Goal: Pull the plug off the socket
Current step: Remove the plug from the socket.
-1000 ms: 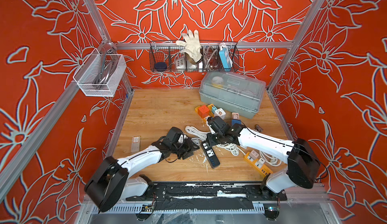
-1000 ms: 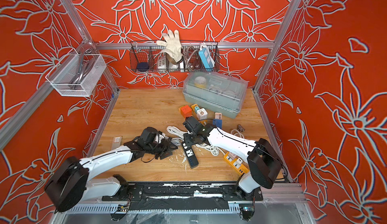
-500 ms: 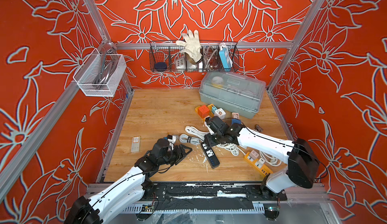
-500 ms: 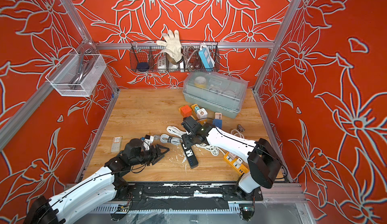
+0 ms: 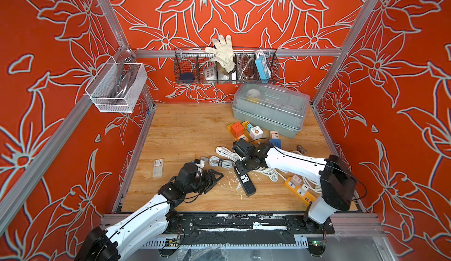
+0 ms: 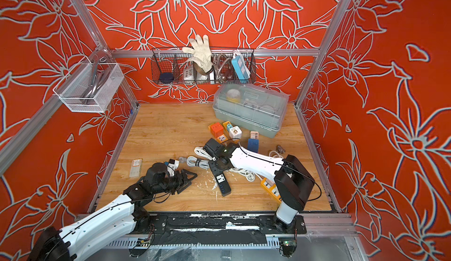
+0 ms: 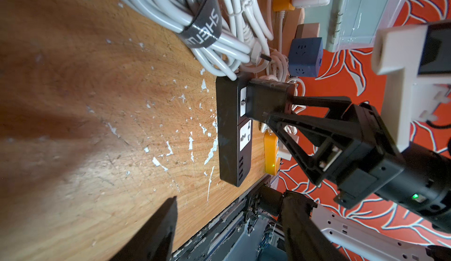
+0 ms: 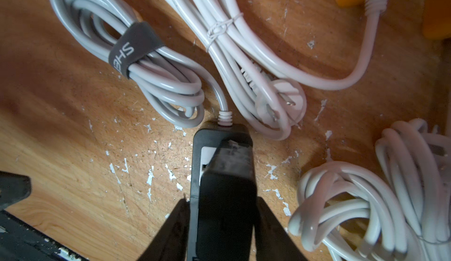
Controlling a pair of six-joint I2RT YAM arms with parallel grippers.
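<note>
My left gripper [image 5: 214,182] is spread wide, empty. I cannot tell if my right gripper [image 7: 267,101] pinches the black plug [image 5: 245,181]. The wire basket [image 5: 177,64] holds a glove [image 5: 223,52].

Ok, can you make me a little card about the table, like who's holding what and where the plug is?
left gripper: open, holding nothing
right gripper: fingers around the black plug at the cord end of the black power strip; can't tell if open or shut
black power strip: flat on the wooden table; the cord-end socket has the black plug on it, the other is empty
white plug: seems to lie on the table beside the left wrist, away from the strip
grey cord bundle: tied with a dark strap, runs into the strip
</note>
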